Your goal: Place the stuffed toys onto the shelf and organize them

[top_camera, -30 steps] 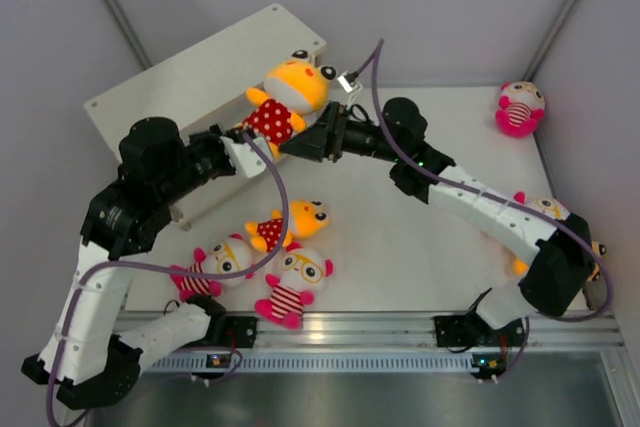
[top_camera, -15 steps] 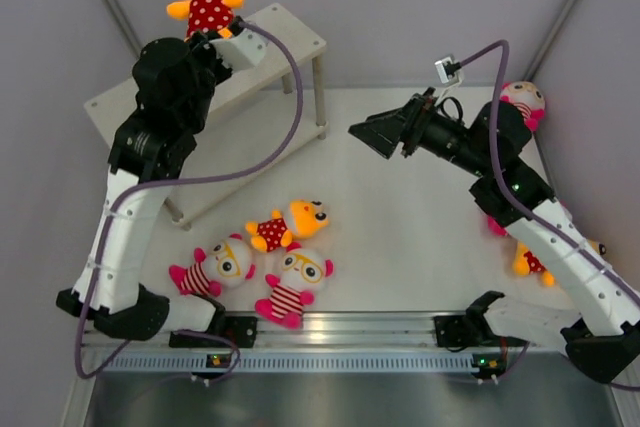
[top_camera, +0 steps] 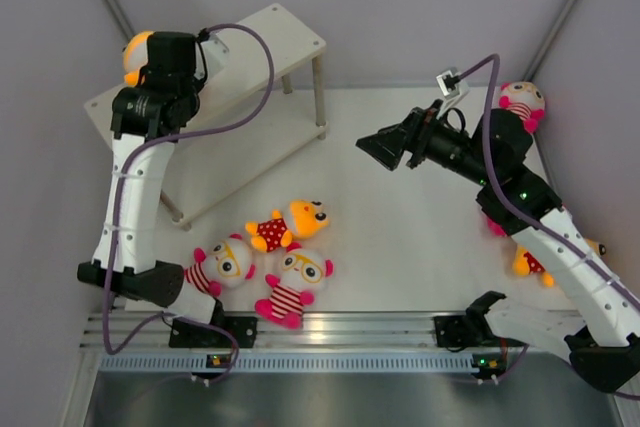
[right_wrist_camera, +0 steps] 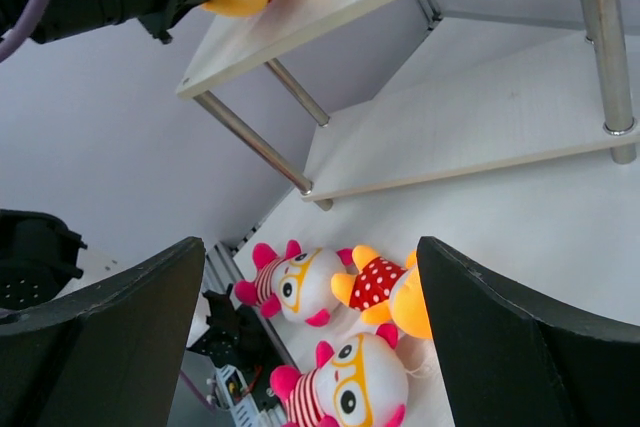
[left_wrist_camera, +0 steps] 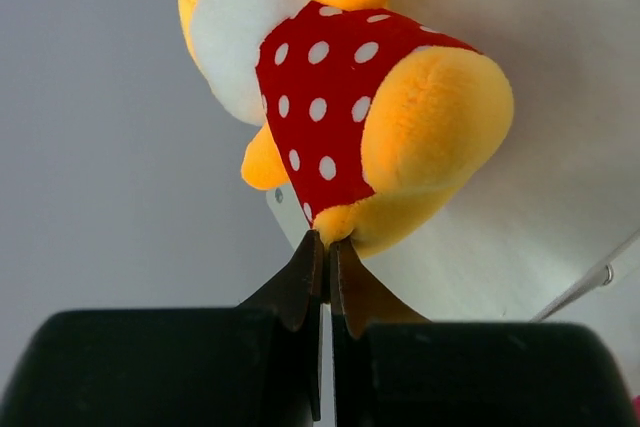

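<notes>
i've brought the left gripper (left_wrist_camera: 322, 247), clamped on the orange toy (left_wrist_camera: 380, 97) by its foot, over to the shelf (top_camera: 270, 37) at upper left, right gripper (top_camera: 375, 147) spread and empty, so release looks next.

Nothing can be read in any view: no words, brands, numbers or signs. The stuffed toy (left_wrist_camera: 340, 97) at the top of the left wrist view wears a red shirt with plain white dots, a pattern and not lettering. A small white tag (top_camera: 447, 78) on the cable toward the upper right of the overhead view is too small to tell whether anything is printed on it.
</notes>
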